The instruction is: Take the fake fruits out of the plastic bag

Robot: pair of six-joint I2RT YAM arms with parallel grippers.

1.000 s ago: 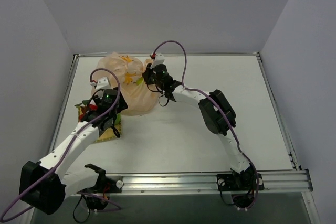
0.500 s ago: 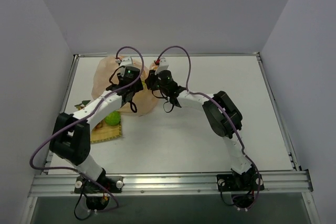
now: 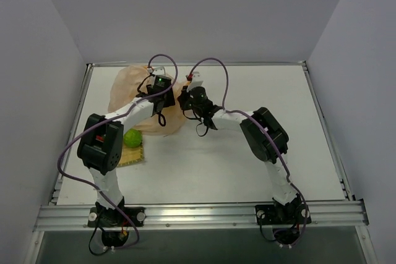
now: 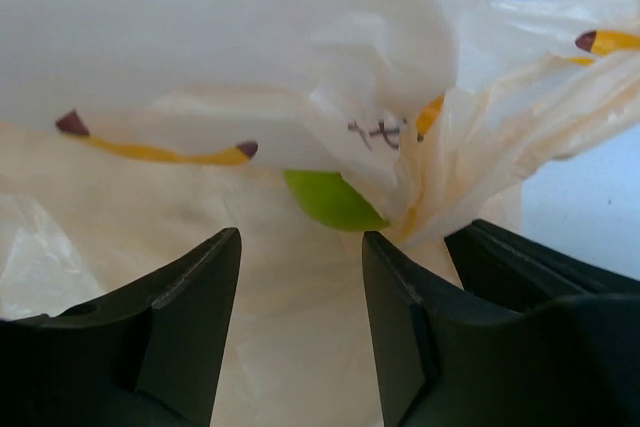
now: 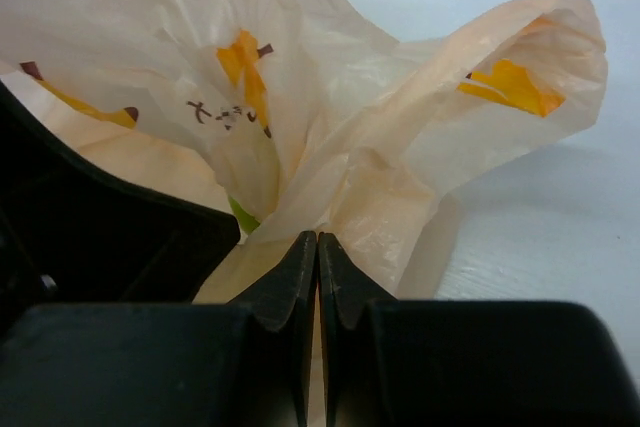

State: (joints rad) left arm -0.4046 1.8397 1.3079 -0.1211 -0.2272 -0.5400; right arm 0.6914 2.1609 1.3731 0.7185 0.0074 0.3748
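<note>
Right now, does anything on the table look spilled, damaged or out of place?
Nothing stands out. The plastic bag is crumpled, no tear visible; one green fruit lies on the woven mat, a second green fruit shows inside the bag.

The white table (image 3: 260,91) has a big crinkly plastic bag (image 3: 124,88) lying on it, with a little yellow mat (image 3: 133,156) just beside the bag.

Parted claw (image 4: 300,239), plastic bag (image 4: 200,47), green fruit (image 4: 330,202)
</note>
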